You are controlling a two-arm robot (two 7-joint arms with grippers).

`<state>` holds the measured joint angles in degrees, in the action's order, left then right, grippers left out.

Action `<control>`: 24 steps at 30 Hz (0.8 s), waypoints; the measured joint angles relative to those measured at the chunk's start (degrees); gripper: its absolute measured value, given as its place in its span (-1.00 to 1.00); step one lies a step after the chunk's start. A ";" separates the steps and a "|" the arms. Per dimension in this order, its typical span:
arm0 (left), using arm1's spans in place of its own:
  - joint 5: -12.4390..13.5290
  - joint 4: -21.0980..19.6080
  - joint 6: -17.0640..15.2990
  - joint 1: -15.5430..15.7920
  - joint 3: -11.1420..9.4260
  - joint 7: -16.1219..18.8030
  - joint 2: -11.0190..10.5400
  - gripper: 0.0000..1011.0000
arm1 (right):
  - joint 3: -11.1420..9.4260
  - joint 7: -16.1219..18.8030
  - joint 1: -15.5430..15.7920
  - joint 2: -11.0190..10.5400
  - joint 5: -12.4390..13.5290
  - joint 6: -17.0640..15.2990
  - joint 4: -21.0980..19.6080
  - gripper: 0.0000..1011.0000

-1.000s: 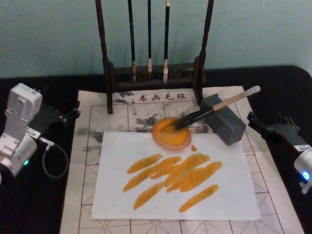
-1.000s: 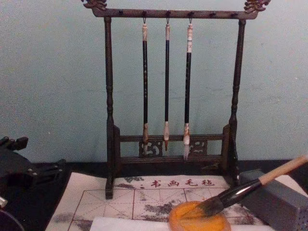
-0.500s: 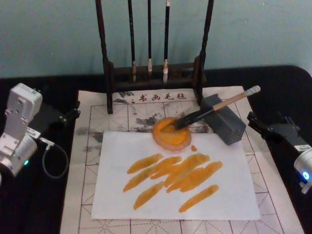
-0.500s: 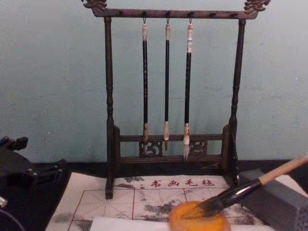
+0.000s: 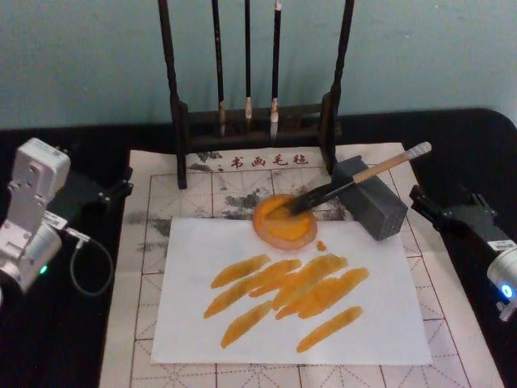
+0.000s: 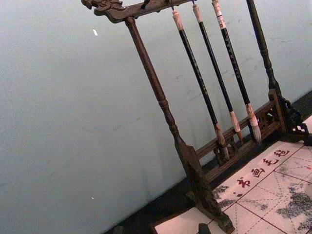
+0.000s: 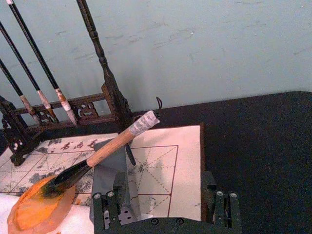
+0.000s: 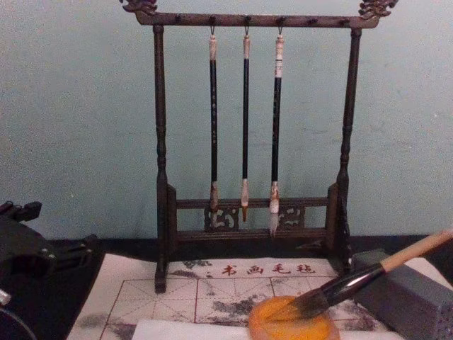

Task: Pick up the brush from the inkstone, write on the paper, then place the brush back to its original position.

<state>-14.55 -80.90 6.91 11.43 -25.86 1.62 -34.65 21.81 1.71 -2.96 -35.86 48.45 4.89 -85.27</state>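
Head view: brush (image 5: pixel 355 177) lies bristles in inkstone (image 5: pixel 283 221), handle propped on grey block (image 5: pixel 370 198); paper (image 5: pixel 291 291) just before inkstone; right gripper (image 5: pixel 426 202) released, beside block; left gripper (image 5: pixel 113 190) state unclear.
Chest view: brush tip in inkstone (image 8: pixel 292 320).

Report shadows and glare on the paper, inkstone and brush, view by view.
Head view: the paper is evenly lit, with no glare and no hard shadow under the brush. Chest view: the inkstone shows no bright highlight. Right wrist view: the brush's white end cap is its brightest part.
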 joint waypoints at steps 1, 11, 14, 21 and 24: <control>0.00 0.00 0.00 0.00 0.00 0.00 0.00 0.98 | 0.00 0.00 0.00 0.00 0.00 0.00 0.00 0.98; 0.00 0.00 0.00 0.00 0.00 0.00 0.00 0.98 | 0.00 0.00 0.00 0.00 0.00 0.00 0.00 0.98; 0.00 0.00 0.00 0.00 0.00 0.00 0.00 0.98 | 0.00 0.00 0.00 0.00 0.00 0.00 0.00 0.98; 0.00 0.00 0.00 0.00 0.00 0.00 0.00 0.98 | 0.00 0.00 0.00 0.00 0.00 0.00 0.00 0.98; 0.00 0.00 0.00 0.00 0.00 0.00 0.00 0.98 | 0.00 0.00 0.00 0.00 0.00 0.00 0.00 0.98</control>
<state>-14.55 -80.90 6.90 11.43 -25.86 1.62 -34.65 21.81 1.72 -2.96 -35.86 48.45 4.89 -85.27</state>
